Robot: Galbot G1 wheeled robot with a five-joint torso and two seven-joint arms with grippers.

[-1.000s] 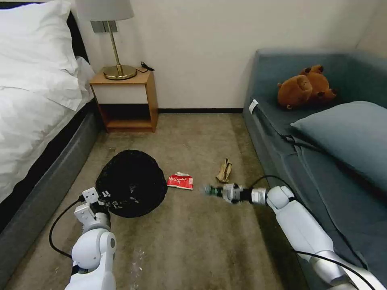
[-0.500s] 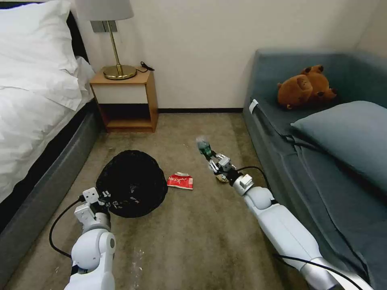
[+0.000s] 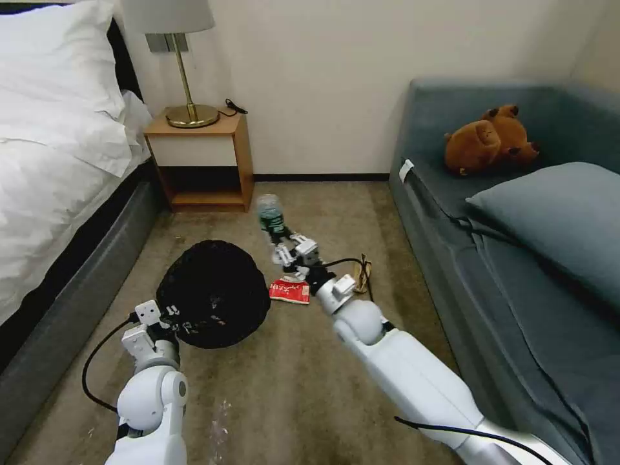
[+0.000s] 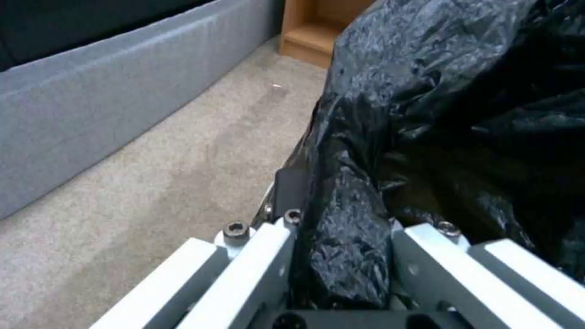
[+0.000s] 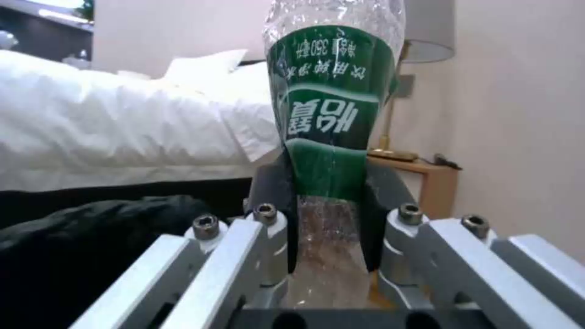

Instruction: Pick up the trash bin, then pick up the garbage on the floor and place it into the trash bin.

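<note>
The trash bin (image 3: 213, 294), seen from above as a round mouth of crinkled black bag, is held at its near rim by my left gripper (image 3: 169, 318), shut on the bag's fold (image 4: 347, 237). My right gripper (image 3: 282, 240) is shut on a clear green-labelled bottle (image 3: 270, 214), raised above the carpet just right of the bin's far edge. In the right wrist view the bottle (image 5: 332, 114) stands clamped between the dark pads (image 5: 271, 201). A red-and-white crumpled packet (image 3: 289, 290) lies on the floor beside the bin. A tan-brown scrap (image 3: 363, 271) lies right of my forearm.
A bed with white linen (image 3: 58, 161) runs along the left. A wooden nightstand (image 3: 203, 161) with a brass lamp (image 3: 187, 97) stands at the back wall. A blue sofa (image 3: 516, 226) with a brown plush toy (image 3: 491, 139) borders the right. Open carpet (image 3: 278, 394) lies in front.
My right arm has swung left and up with the bottle, from low over the carpet near the scrap to beside the bin's far edge. The left gripper and bin stayed put.
</note>
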